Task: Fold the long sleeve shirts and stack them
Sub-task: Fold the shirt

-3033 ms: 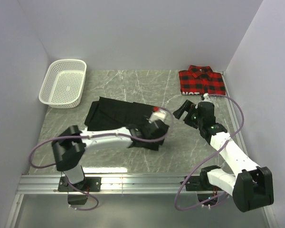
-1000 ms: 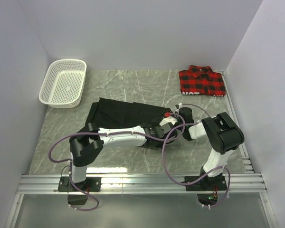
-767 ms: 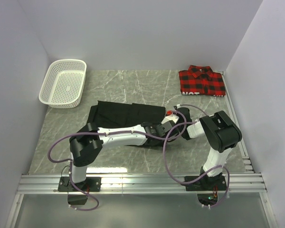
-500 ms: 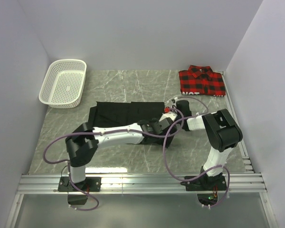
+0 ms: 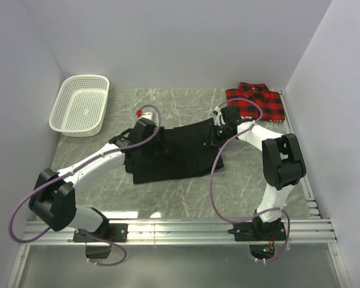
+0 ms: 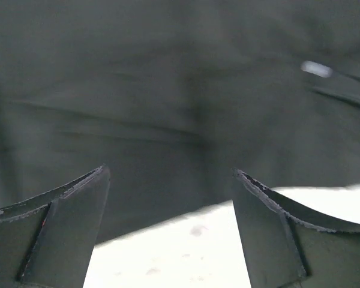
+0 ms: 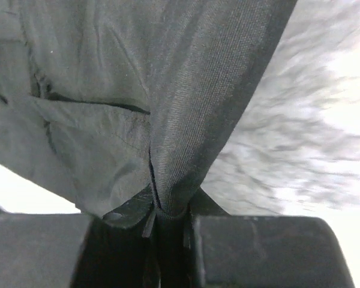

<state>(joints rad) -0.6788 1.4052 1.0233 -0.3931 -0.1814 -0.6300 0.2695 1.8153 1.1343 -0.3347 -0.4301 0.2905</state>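
The black long sleeve shirt [image 5: 179, 157] lies spread across the middle of the table. My right gripper [image 5: 213, 132] is at its far right corner, shut on a pinched fold of the black fabric [image 7: 168, 207]. My left gripper [image 5: 160, 138] hovers over the shirt's left part, open with nothing between its fingers [image 6: 78, 207]. In the left wrist view the black cloth [image 6: 168, 90] fills the upper part, with its hem against the pale table. The red-and-black plaid shirt [image 5: 255, 102] lies folded at the far right corner.
A white mesh basket [image 5: 79, 105] stands at the far left corner. Grey marble table top [image 5: 168, 108] shows around the shirts. A metal rail [image 5: 180, 231] runs along the near edge, and walls close in on the left, back and right.
The left gripper stayed open and swung back left. The right gripper shut on the shirt's edge.
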